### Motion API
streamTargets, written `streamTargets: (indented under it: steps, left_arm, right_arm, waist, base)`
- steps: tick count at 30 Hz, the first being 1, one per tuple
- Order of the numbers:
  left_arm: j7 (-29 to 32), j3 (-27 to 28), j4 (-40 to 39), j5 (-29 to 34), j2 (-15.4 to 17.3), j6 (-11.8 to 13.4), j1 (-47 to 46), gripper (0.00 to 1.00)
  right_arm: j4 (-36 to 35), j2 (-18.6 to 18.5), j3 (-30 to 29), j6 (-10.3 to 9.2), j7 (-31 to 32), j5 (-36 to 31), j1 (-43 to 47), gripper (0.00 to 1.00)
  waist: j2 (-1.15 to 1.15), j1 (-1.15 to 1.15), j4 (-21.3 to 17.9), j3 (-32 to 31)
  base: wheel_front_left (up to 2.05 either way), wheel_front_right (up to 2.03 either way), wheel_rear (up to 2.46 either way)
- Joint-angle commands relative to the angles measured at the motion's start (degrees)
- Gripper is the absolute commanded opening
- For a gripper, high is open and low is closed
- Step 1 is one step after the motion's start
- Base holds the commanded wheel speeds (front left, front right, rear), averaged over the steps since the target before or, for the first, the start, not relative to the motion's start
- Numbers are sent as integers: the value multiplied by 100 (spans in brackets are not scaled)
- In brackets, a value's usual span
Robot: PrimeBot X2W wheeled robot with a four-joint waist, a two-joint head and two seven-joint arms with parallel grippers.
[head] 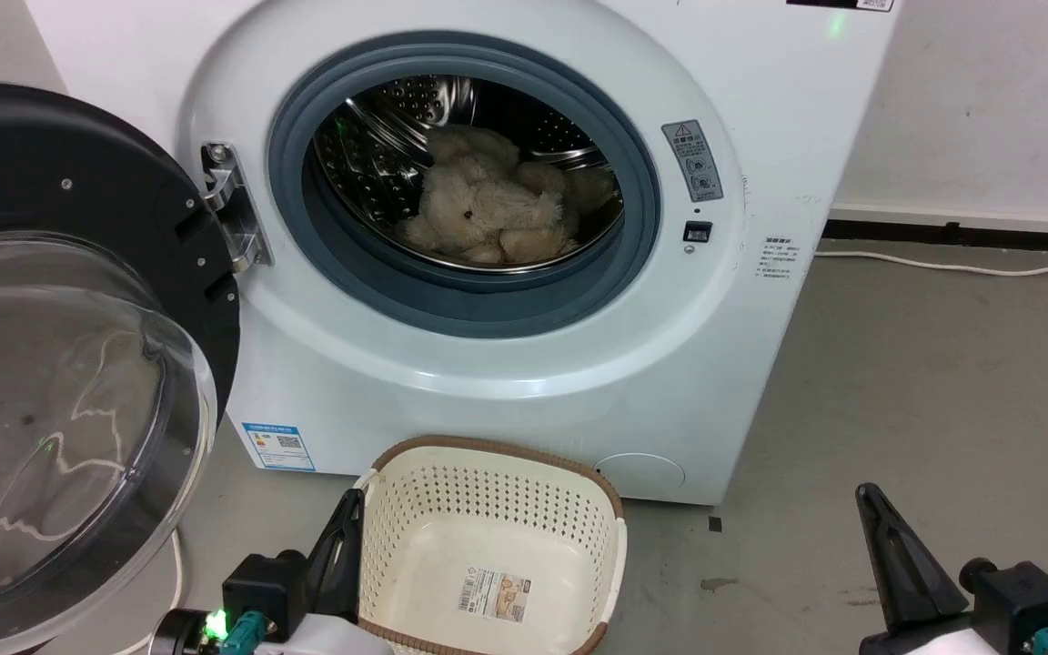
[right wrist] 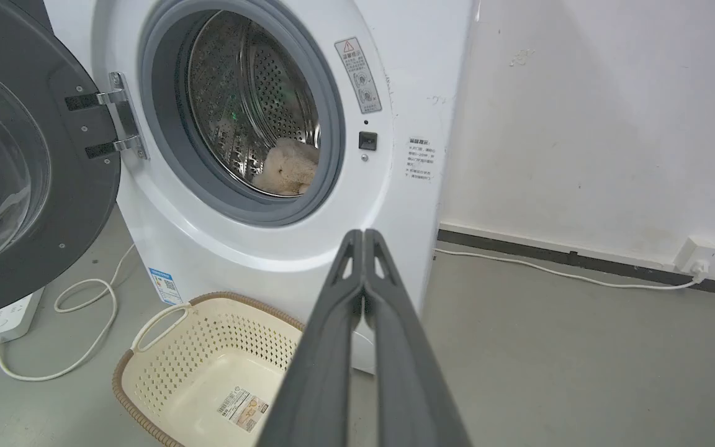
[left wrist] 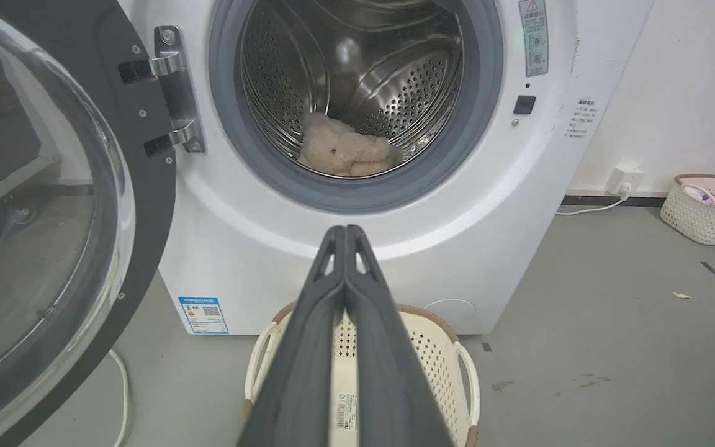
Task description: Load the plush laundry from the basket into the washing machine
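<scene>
The fluffy cream-beige teddy bear [head: 488, 214] lies inside the shiny perforated steel drum [head: 378, 155] of the large white front-loading washing machine [head: 506, 391], slumped on the drum's floor, just behind the grey rubber gasket [head: 478, 305]. No part of it seems to hang over the lip. On the floor just in front of the machine sits the small cream-white perforated plastic basket with the brown woven-look rim [head: 497, 444], and there is nothing in it but the printed label on its bottom. By that I judge the loading done: the bear is in and nothing is left to move.

The black-rimmed clear round door [head: 69, 382] stands wide open on its hinge, to the left of the opening. Shutting it is not asked for.

The left gripper [left wrist: 345, 231] hangs low above the basket, its two long dark fingers pressed together with nothing between them. The right gripper [right wrist: 364, 234] is the same, closed and empty, off to the right over bare grey floor [head: 942, 382].

Further out, a white power strip [right wrist: 7, 320] with a looping cable lies on the floor under the door. Another pale basket holding coloured things [left wrist: 705, 211] sits by the wall, well apart. Nothing blocks the drum's mouth.
</scene>
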Motion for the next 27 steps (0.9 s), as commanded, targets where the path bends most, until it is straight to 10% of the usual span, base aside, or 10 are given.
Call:
streamTargets:
  steps: [1, 27]
  left_arm:
    - [36, 36, -50, 37, -22, 15, -51, 0]
    - [340, 275, -275, 261, -56, 51, -83, 0]
  right_arm:
    - [21, 20, 15, 1, 39, -40, -117, 0]
    - [81, 30, 59, 2, 345, -113, -306, 0]
  waist:
    - [0, 0, -2, 3]
    - [0, 0, -51, 55]
  base:
    - [0, 0, 0]
    - [0, 0, 0]
